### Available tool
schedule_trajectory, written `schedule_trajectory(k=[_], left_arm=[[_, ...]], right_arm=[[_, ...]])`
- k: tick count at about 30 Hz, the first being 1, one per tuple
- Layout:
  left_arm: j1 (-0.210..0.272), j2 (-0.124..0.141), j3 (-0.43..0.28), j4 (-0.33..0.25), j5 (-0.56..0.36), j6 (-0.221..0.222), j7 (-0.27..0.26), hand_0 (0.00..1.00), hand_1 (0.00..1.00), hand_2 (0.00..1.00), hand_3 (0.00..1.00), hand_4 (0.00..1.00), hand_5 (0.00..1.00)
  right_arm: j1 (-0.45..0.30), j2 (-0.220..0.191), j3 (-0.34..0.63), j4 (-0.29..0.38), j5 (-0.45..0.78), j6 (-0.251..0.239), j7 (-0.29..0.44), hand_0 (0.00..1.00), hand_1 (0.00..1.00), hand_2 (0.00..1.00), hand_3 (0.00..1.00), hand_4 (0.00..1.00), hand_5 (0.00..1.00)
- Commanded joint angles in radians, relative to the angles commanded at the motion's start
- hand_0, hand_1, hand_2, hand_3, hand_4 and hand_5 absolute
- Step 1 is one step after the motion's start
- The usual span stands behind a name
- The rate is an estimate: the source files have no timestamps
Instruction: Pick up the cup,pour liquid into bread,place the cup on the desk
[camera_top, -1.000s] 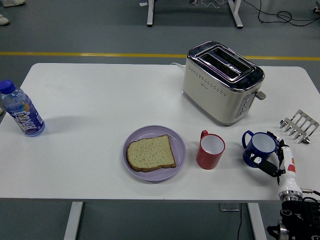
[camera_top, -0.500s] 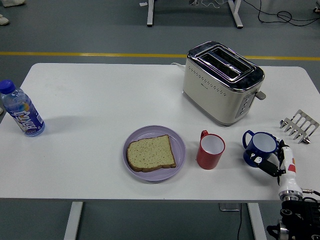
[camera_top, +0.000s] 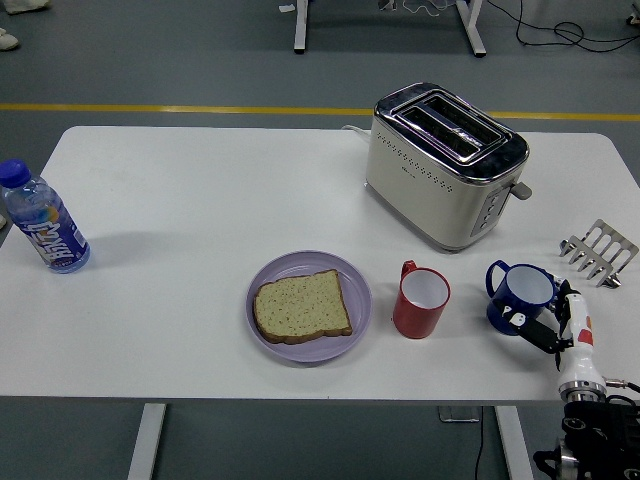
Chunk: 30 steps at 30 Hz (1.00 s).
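Robot's right hand (camera_top: 555, 325): It comes in at the bottom right corner. Its dark fingers (camera_top: 538, 331) touch the near side of the round blue cup with a handle (camera_top: 520, 297). I cannot tell if they are closed around it or only resting on it.
Blue cup: It stands upright on the white table (camera_top: 200, 200), near the right edge, so the hand can reach it easily.
Red mug with a white inside (camera_top: 421, 300): It stands between the blue cup and the plate. No hand is on it.
Slice of brown bread (camera_top: 301, 305): It lies flat on the round purple plate (camera_top: 358, 285), just left of the red mug.
Step now: I think the hand is getting a hold on the blue cup. Nothing is lifted yet.
Other things: A cream toaster (camera_top: 446, 163) sits at the back, a plastic bottle with a blue cap (camera_top: 42, 220) far left, a metal toast rack (camera_top: 598, 252) far right.
Left hand: Not seen.
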Motion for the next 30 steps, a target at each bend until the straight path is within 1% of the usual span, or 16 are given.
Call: schedule_trajectory(k=[3, 4, 9, 10, 15, 16, 21, 22, 27, 28, 30], left_arm=[[0.000, -0.001, -0.002, 0.000, 0.003, 0.000, 0.001, 0.680, 0.682, 0.690, 0.540, 0.252, 0.998], [0.000, -0.001, -0.002, 0.000, 0.004, 0.000, 0.002, 0.681, 0.680, 0.690, 0.540, 0.252, 0.998], [0.001, -0.002, -0.006, 0.000, 0.011, -0.001, 0.004, 0.681, 0.680, 0.690, 0.540, 0.252, 0.998], [0.001, -0.002, -0.006, 0.000, 0.011, -0.001, 0.004, 0.681, 0.682, 0.689, 0.539, 0.253, 0.998], [0.002, -0.002, -0.009, 0.000, 0.016, -0.001, 0.006, 0.681, 0.682, 0.689, 0.539, 0.253, 0.998], [0.002, -0.002, -0.009, 0.000, 0.016, -0.001, 0.006, 0.681, 0.681, 0.690, 0.538, 0.250, 0.998], [0.002, -0.002, -0.009, 0.000, 0.017, -0.002, 0.006, 0.681, 0.681, 0.690, 0.538, 0.250, 0.998], [0.003, -0.002, -0.008, 0.000, 0.015, -0.002, 0.005, 0.680, 0.682, 0.689, 0.540, 0.253, 0.998], [0.004, -0.001, -0.005, 0.000, 0.012, -0.002, 0.003, 0.680, 0.682, 0.689, 0.540, 0.253, 0.998], [0.004, -0.001, -0.005, 0.000, 0.011, -0.002, 0.003, 0.680, 0.682, 0.690, 0.539, 0.251, 0.998], [0.004, -0.001, -0.004, 0.000, 0.010, -0.002, 0.002, 0.680, 0.682, 0.690, 0.539, 0.251, 0.998]], right_arm=[[0.001, 0.000, -0.001, -0.001, 0.007, 0.001, 0.006, 0.670, 0.563, 0.626, 0.679, 0.958, 0.092], [0.001, 0.000, -0.001, -0.002, 0.011, 0.002, 0.008, 0.631, 0.543, 0.614, 0.662, 0.935, 0.073], [0.001, 0.000, -0.003, -0.006, 0.031, 0.003, 0.022, 0.631, 0.543, 0.614, 0.662, 0.935, 0.073], [0.001, 0.000, -0.004, -0.006, 0.034, 0.003, 0.024, 0.600, 0.516, 0.579, 0.624, 0.906, 0.064], [0.002, 0.000, -0.005, -0.007, 0.064, 0.003, 0.042, 0.600, 0.516, 0.579, 0.624, 0.906, 0.064], [0.002, 0.000, -0.005, -0.007, 0.066, 0.003, 0.043, 0.585, 0.490, 0.558, 0.604, 0.890, 0.045], [0.000, 0.000, -0.004, -0.006, 0.088, -0.004, 0.057, 0.585, 0.490, 0.558, 0.604, 0.890, 0.045], [0.000, 0.000, -0.002, -0.004, 0.095, -0.011, 0.065, 0.527, 0.436, 0.508, 0.547, 0.879, 0.048], [-0.002, -0.002, 0.009, 0.006, 0.105, -0.031, 0.076, 0.527, 0.436, 0.508, 0.547, 0.879, 0.048], [-0.003, -0.003, 0.013, 0.011, 0.103, -0.035, 0.076, 0.471, 0.377, 0.465, 0.471, 0.859, 0.033], [-0.005, -0.005, 0.021, 0.019, 0.097, -0.040, 0.074, 0.471, 0.377, 0.465, 0.471, 0.859, 0.033]])
